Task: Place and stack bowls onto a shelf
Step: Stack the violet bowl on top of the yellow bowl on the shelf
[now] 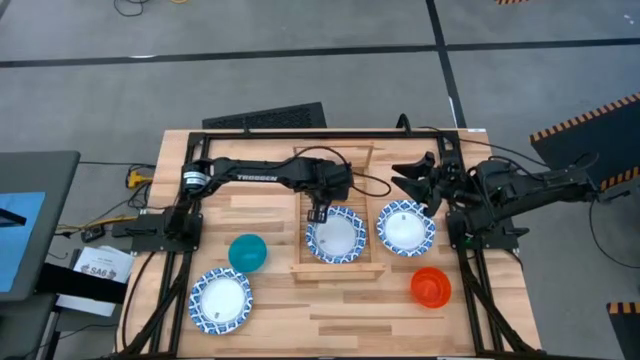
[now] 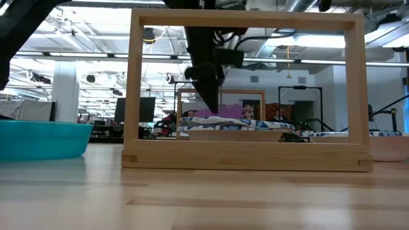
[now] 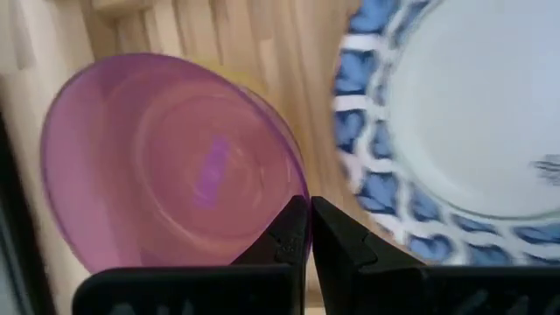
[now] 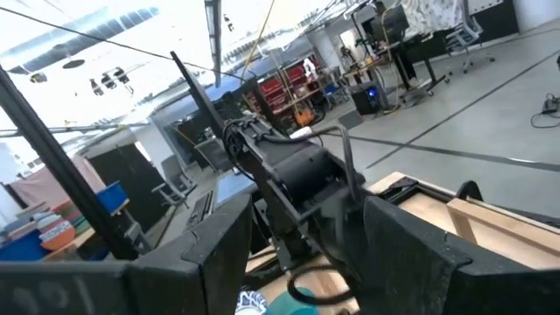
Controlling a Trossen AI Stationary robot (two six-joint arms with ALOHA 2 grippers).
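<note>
My left gripper (image 1: 318,211) reaches over the far part of the shelf (image 1: 299,245) and is shut on the purple bowl (image 3: 166,166). In the high view my arm hides this bowl. A yellow edge (image 3: 251,81) peeks out beneath it. One blue-rimmed white bowl (image 1: 335,238) rests on the shelf's slats just nearer. A second (image 1: 405,227) sits on the table right of the shelf, a third (image 1: 220,300) near the table's front left. The teal bowl (image 1: 247,252) and the orange-red bowl (image 1: 430,287) stand on the table. My right gripper (image 1: 415,182) waits open at the far right. My left gripper pinches the purple bowl's rim (image 3: 296,194) on the side facing the white bowl, one finger (image 3: 282,241) inside and the other outside. The fingers come from above, pointing down. In the low view the bowl (image 2: 220,113) sits about level, low inside the shelf.
The shelf's raised wooden frame (image 2: 249,160) stands around the bowls in the low view. Bare tabletop lies along the near edge between the front-left white bowl and the orange-red bowl. A dark keyboard (image 1: 265,117) lies beyond the table's far edge.
</note>
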